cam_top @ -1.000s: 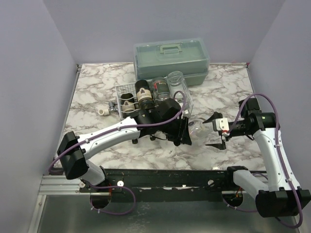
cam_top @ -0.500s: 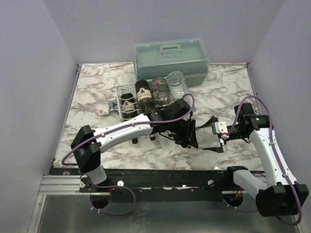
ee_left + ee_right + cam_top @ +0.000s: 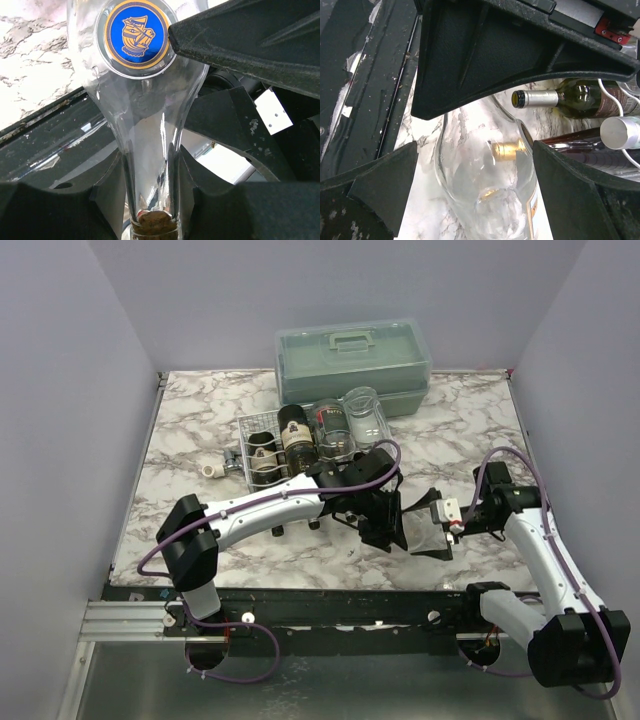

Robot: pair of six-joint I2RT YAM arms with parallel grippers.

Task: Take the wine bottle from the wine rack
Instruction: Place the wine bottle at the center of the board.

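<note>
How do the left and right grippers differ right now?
Grip: the left gripper is shut on the clear bottle; the right gripper stands wide open.
Place: the left gripper's fingers pinch the narrow neck just above the cork; the right gripper's fingers flank the wide body, and I cannot tell whether they touch it.
Shared: both are at the same bottle, on the near side of the wine rack.

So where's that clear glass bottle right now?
Seen from above, the clear bottle is just in front of the wine rack, right of centre. The left gripper is shut on its neck, and the open right gripper straddles its body.
</note>
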